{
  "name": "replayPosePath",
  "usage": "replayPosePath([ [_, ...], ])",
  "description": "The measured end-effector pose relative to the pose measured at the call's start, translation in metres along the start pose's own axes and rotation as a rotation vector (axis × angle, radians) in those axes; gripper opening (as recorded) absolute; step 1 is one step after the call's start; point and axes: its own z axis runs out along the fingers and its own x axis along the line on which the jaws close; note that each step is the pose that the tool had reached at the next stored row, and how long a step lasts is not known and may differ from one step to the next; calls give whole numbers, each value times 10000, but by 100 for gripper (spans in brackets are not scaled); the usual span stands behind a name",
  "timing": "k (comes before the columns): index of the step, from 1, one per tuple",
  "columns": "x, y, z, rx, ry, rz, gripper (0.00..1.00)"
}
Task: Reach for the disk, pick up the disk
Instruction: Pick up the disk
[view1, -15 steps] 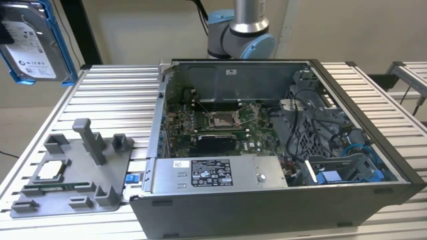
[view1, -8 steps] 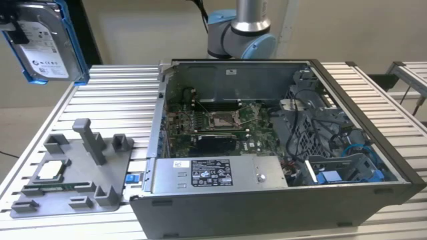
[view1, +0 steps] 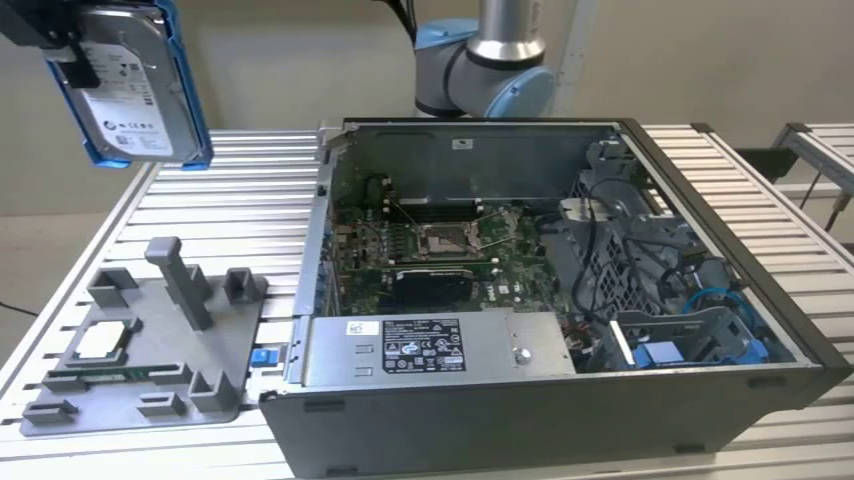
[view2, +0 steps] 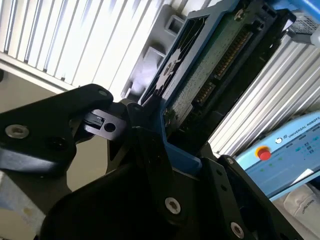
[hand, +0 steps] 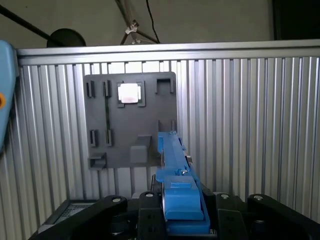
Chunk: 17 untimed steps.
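The disk (view1: 134, 90), a silver hard drive with a white label and blue side rails, hangs upright high above the table at the exterior view's upper left. My gripper (view1: 74, 62) is shut on it at its upper left and is partly cut off by the frame edge. In the second wrist view the disk (view2: 210, 75) shows its green circuit board and connector edge, clamped between my black fingers (view2: 150, 150). The first wrist view looks along the blue rail of the disk (hand: 176, 170), which rises from my gripper (hand: 180, 217).
A grey plastic fixture (view1: 160, 340) with upright posts lies on the slatted table below the disk and holds a small square silver chip (view1: 107, 345). An open computer case (view1: 534, 290) stands to the exterior view's right. The arm's base (view1: 481, 60) is behind it.
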Motion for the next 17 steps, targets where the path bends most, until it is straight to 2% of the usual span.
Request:
replayPosePath([
  [10,28,-392,15,-1,-1,-1,0],
  [17,66,-602,22,-2,0,-1,0],
])
